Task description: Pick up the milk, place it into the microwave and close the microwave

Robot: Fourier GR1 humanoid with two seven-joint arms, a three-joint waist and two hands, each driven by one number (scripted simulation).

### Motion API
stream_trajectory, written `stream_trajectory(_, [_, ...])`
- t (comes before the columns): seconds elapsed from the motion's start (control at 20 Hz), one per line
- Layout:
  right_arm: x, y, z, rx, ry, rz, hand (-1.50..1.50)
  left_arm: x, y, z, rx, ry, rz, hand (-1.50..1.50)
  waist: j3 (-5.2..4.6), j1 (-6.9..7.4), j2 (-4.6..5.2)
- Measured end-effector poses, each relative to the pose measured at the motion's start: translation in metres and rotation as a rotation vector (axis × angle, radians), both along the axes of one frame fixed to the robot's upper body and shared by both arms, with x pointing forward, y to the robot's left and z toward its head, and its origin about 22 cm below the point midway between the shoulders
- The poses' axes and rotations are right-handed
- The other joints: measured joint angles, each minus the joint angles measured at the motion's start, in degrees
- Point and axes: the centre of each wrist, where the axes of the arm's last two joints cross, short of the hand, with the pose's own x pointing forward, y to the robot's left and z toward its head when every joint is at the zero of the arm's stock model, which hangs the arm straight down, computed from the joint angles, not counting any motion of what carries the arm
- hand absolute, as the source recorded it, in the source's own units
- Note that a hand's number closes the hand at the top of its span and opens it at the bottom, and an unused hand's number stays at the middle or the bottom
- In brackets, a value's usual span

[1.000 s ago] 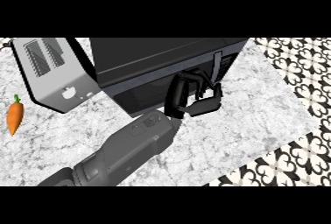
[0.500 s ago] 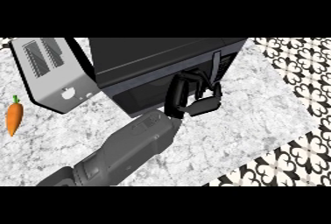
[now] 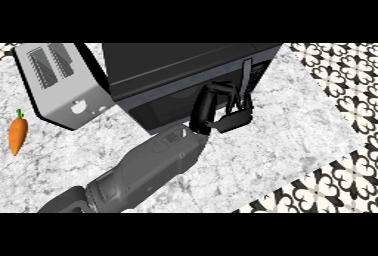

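At 7 o'clock, nearest the viewer, a grey forearm (image 3: 148, 167) comes in over the marble counter (image 3: 295, 145) and slants up toward the middle. It appears to be the left arm, and no other arm shows. Its left hand (image 3: 230, 119) lies against the front of the microwave (image 3: 177, 65), the fingers (image 3: 238, 100) bent and curling over just beside the vertical door handle (image 3: 246, 75), the thumb (image 3: 204, 107) stretched out on the nearer side, off the door (image 3: 159, 107), nothing held. The milk is nowhere in sight; judging by the task, it probably sits inside behind the dark door, though that cannot be confirmed. Whether the door is fully latched cannot be told either, and that is the main risk: a push landing near the handle at a slant could leave the door ajar. The fingers might also catch behind the handle on withdrawal and drag the door back open. Off at 9 o'clock lies a carrot (image 3: 18, 132), well apart, and at 10 o'clock stands a silver toaster (image 3: 63, 82) just beside the microwave, where the elbow could brush it if the arm swings left.
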Motion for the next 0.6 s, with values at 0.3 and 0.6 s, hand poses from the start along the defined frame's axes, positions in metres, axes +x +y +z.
stream_trajectory(0.3, [-0.0004,-0.0007,0.0042,0.002,0.004,0.033,-1.5,0.0,-0.0039,0.0007,0.053,0.028,-0.011,1.5,-0.04,0.77,-0.36])
stream_trajectory(0.6, [-0.0036,-0.0047,0.0101,0.006,-0.005,0.026,-1.5,-0.0036,-0.0065,-0.0011,0.066,0.068,-0.016,1.5,-0.19,2.25,-0.82])
